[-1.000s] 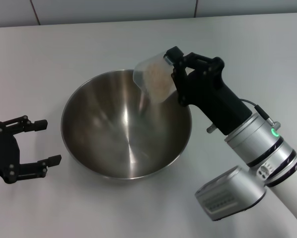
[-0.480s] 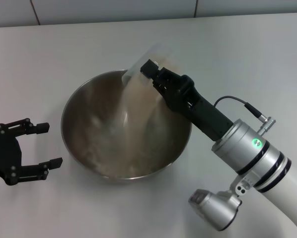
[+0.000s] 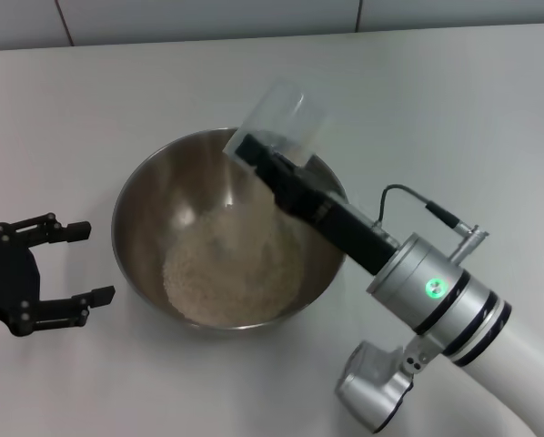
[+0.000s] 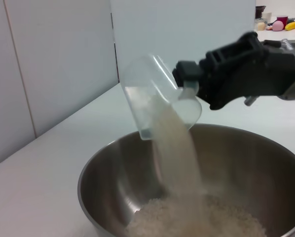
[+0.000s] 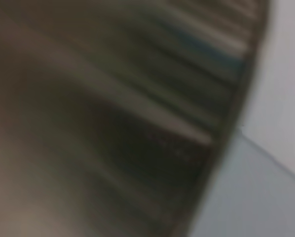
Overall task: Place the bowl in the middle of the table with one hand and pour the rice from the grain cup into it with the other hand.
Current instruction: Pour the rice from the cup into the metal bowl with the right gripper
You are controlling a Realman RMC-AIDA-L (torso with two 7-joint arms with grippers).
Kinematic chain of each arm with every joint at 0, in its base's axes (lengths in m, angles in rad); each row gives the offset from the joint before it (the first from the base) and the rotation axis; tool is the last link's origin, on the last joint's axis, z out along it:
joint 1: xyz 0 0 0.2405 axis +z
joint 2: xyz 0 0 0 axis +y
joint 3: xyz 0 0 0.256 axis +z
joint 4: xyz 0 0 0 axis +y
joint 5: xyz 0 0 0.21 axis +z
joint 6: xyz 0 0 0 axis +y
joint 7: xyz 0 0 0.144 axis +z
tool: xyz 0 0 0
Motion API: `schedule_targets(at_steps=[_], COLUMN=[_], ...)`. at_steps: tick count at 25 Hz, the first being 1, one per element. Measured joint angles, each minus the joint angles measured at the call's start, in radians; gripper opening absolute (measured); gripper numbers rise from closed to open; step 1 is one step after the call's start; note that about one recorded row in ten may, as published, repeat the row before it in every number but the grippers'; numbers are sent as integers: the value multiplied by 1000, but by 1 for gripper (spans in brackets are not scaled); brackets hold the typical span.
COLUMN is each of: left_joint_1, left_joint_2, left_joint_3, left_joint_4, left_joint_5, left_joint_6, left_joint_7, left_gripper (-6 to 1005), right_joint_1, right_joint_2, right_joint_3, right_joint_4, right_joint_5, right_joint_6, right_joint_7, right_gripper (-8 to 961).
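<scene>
The steel bowl [image 3: 145, 196] stands on the white table [image 3: 90, 100] near its middle. My right gripper [image 3: 258, 157] is shut on the grain cup [image 3: 283, 116] and holds it tipped over the bowl's far rim. Rice [image 3: 231, 269] lies heaped in the bowl's bottom. In the left wrist view the tilted cup [image 4: 152, 94] sends a stream of rice [image 4: 179, 148] down into the bowl [image 4: 103, 173], held by the right gripper [image 4: 187, 79]. My left gripper [image 3: 76, 264] is open and empty, left of the bowl. The right wrist view shows the blurred inside of the bowl, its rim and pale surfaces beyond.
A tiled wall edge [image 3: 208, 18] runs along the table's far side. Bare tabletop lies on all sides of the bowl. My right arm [image 3: 436, 300] reaches in from the lower right over the bowl's right rim.
My right wrist has rolled over, tipping the cup from slightly tilted to steeply inverted. The rice has left the cup and gathered in the bowl. The left gripper has barely moved.
</scene>
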Motion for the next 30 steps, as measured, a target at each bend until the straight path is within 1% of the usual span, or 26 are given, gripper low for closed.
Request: schedule_targets(at_steps=[4, 8, 12, 14, 15, 16, 17, 18, 24, 27, 30], left_joint_1=[-3, -3, -3, -2, -2, -2, -2, -2, 1, 2, 2], left_joint_2=[0, 0, 0, 0, 0, 0, 0, 0, 0, 0, 0], left_joint_3=[0, 0, 0, 0, 0, 0, 0, 0, 0, 0, 0], left_joint_4=[0, 0, 0, 0, 0, 0, 0, 1, 10, 11, 11], left_joint_5=[0, 0, 0, 0, 0, 0, 0, 0, -6, -7, -7], left_joint_6=[0, 2, 3, 8, 8, 8, 8, 9, 10, 11, 11], left_joint_7=[-1, -2, -3, -5, -5, -5, -5, -5, -6, -6, -6], left_gripper=[814, 814, 814, 814, 814, 814, 814, 814, 814, 814, 814], right_joint_1=[-2, 0, 6, 7, 4, 1, -16, -16, -104, -155, -179], right_joint_2=[0, 0, 0, 0, 0, 0, 0, 0, 0, -2, -5], right_joint_3=[5, 5, 9, 20, 33, 50, 89, 89, 215, 278, 313], right_joint_4=[13, 18, 13, 16, 31, 51, 103, 103, 216, 269, 274], right_joint_5=[-17, -18, -18, -18, -18, -18, -18, -18, -11, -8, -7], right_joint_6=[48, 74, 73, 68, 62, 56, 38, 38, 5, 8, 9], right_joint_7=[-203, -353, -430, -432, -402, -365, -223, -223, 506, 798, 1086], right_gripper=[14, 14, 14, 14, 14, 14, 14, 14, 14, 15, 15])
